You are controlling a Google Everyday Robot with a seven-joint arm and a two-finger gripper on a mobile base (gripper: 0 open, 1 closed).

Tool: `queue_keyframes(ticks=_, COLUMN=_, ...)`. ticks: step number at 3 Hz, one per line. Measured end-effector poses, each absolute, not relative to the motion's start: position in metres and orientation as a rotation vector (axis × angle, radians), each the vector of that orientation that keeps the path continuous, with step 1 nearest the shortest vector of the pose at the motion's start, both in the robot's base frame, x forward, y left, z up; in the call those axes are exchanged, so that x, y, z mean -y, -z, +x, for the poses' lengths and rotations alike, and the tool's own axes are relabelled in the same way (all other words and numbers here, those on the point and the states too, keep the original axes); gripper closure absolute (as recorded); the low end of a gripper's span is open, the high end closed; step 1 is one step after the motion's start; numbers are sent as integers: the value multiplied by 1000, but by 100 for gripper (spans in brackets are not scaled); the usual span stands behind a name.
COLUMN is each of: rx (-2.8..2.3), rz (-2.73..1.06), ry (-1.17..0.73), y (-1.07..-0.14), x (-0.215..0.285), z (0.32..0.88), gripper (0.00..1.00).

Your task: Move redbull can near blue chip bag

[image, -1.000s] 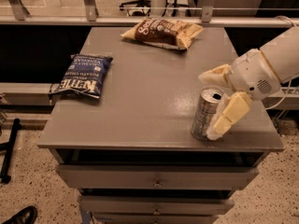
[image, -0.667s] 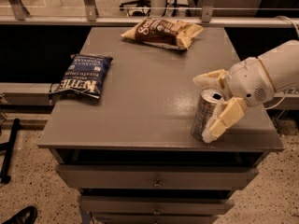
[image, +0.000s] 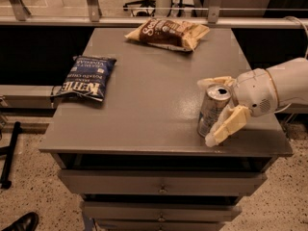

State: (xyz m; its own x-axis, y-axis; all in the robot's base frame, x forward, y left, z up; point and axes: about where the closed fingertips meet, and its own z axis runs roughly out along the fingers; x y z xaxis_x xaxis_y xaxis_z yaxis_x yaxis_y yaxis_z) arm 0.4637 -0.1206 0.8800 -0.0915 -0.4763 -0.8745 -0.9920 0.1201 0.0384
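- the redbull can [image: 212, 110] stands upright near the table's [image: 154, 105] front right edge, well apart from the blue chip bag [image: 86, 77] at the left.
- the gripper [image: 205, 112] is spread wide, one finger either side of the can; we cannot tell if either touches.
- we judge the can light, stiff, slick and tippy: we would pinch mid-body.

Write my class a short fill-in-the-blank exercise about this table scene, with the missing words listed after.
1. The redbull can stands ___ on the table, near its front right corner.
2. The tool, on the table's right side, is right at the redbull ___.
3. Seen by the camera, the blue chip bag lies on the table's ___ side.
Missing words: upright, can, left.
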Motion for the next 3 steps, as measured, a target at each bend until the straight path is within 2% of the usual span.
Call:
queue_keyframes(ticks=1, rx=-1659, rz=-1396, ry=-907, y=-878, x=125, z=468, gripper=0)
queue_keyframes(ticks=2, rx=-1654, rz=-1361, ry=-906, y=-879, x=129, z=471, gripper=17)
queue_keyframes(ticks=3, rx=-1654, rz=-1338, ry=-895, y=-882, x=134, z=475, gripper=41)
